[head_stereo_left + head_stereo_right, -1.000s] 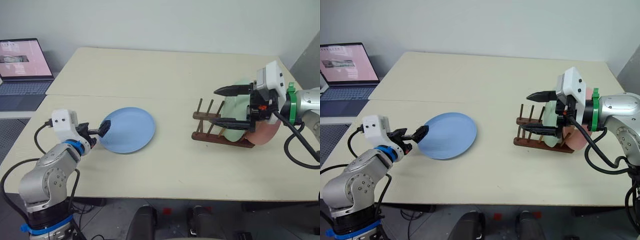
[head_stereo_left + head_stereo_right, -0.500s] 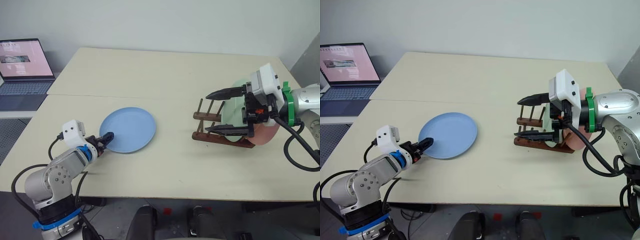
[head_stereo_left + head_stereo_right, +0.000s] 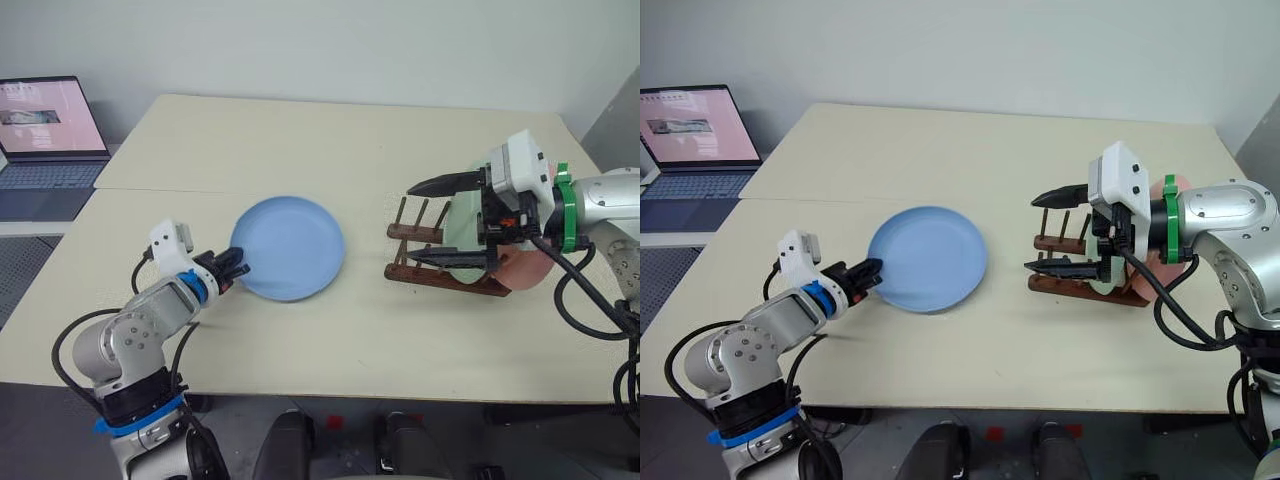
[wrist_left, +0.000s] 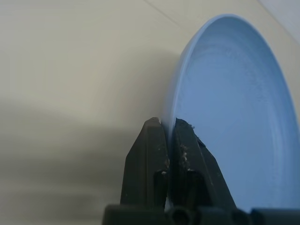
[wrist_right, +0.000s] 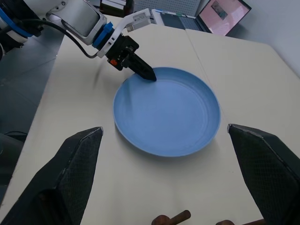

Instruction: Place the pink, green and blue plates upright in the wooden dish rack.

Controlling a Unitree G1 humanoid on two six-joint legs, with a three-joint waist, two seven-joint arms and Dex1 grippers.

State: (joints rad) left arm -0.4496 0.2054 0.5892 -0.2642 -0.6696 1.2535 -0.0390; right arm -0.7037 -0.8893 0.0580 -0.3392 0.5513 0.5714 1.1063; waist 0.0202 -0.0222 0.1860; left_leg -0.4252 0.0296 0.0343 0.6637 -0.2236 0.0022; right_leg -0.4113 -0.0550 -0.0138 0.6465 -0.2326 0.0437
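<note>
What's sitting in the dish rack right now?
The dish rack holds a green plate standing upright, with a pink plate behind it. The right gripper covers much of both, so their exact slots are hidden.

light: bright, even, diffuse | shadows: soft, faint on table [image 3: 300,340] | glare: slight | focus: left wrist view soft

Silver arms, blue/green wrist rings, black cables.

Left tool [image 3: 238,268] now clamped on shifted blue plate [image 3: 290,245].
</note>
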